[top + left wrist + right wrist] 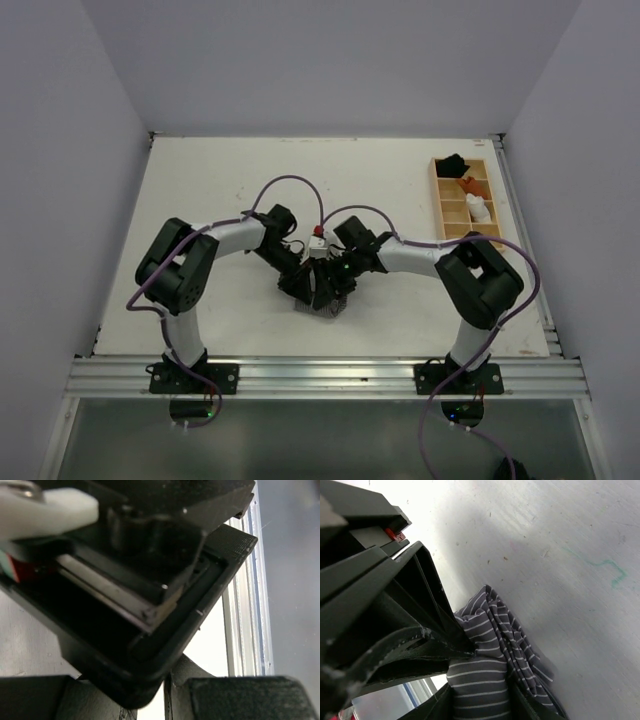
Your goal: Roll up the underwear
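The underwear [485, 675] lies bunched on the surface [560, 540], near the middle and towards the near edge, directly beneath the spot where the left arm [230, 238] and the right arm [410, 255] meet. In the right wrist view it is seen as a loosely gathered bundle of striped cloth, with folds spilling out to one side. The right jaws stand part-way apart on either side of the bundle, the gap filled with cloth; whether it is squeezed or merely flanked cannot be told. The left jaws are set close in from the side, tips at the bundle's upper fold, but whether they pinch the cloth cannot be told, since the left wrist view is blocked by the other arm's housing.

The garment is judged to be very light, thin and limp, with no shape of its own. A roll is likely to spring loose once released. It is neither fragile nor slippery, though the cloth may be dragged by the pads. Hold is best taken across the thick middle of the bundle, not by a single loose layer.
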